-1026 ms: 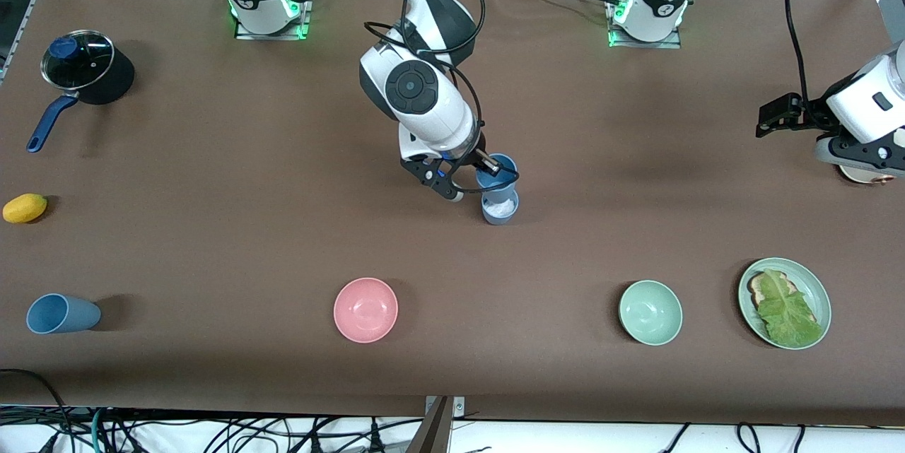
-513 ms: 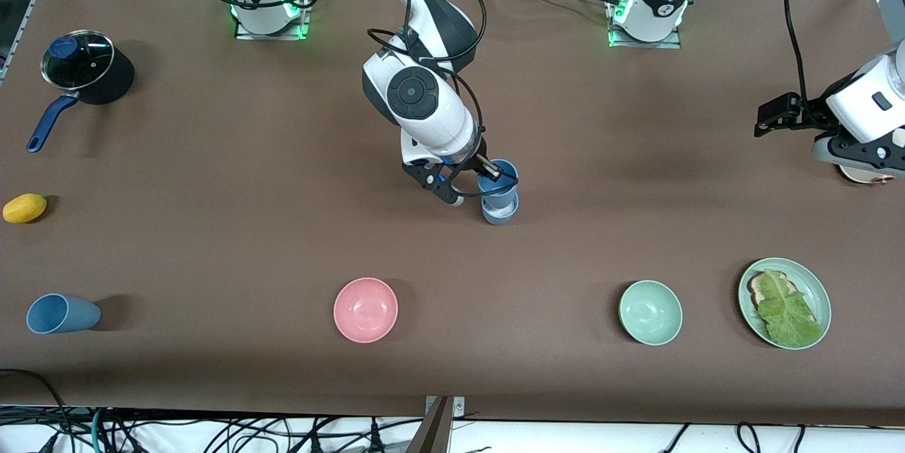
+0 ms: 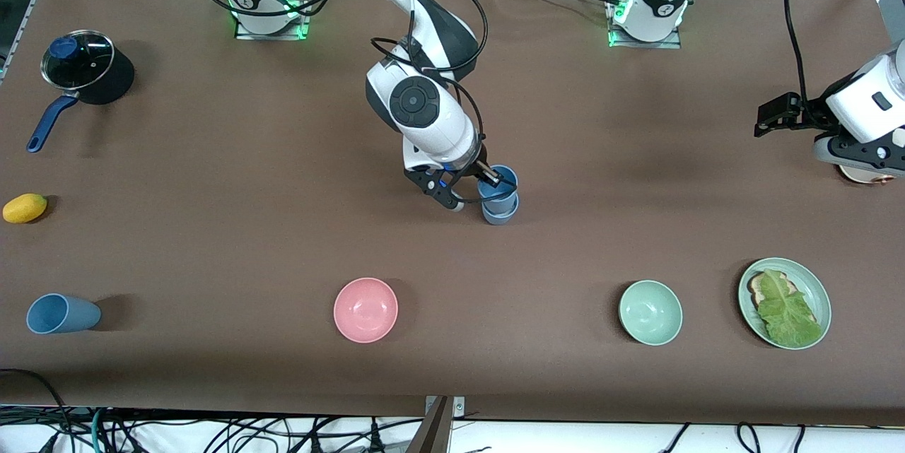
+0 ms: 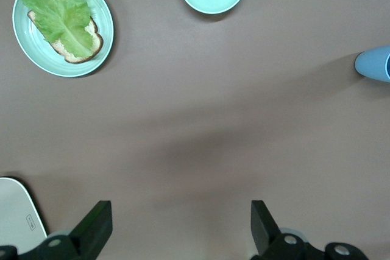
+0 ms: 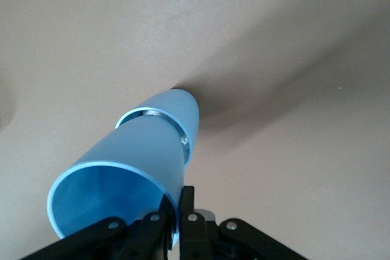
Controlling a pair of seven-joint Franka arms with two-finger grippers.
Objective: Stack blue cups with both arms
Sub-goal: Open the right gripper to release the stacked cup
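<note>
Right hand point(image 3: 488, 177) gripping one of three blue cups point(image 3: 498, 188), left hand point(image 4: 177, 232) open

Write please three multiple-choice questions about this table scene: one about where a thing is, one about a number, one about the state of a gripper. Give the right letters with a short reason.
1. Where does the lettuce lie?
A. in the pink bowl
B. on the green plate
C. in the pot

2. How many blue cups are in the front view?
A. one
B. two
C. three

3. What is the right gripper doing?
A. hanging open above the lemon
B. shut on the rim of a blue cup
C. resting inside the green bowl

Answers:
1 B: the leaf lies on bread on the green plate toward the left arm's end.
2 C: the held cup goes into the standing cup, and the lying cup is on its side toward the right arm's end.
3 B: the right gripper pinches the cup's wall; the left gripper waits open.
</note>
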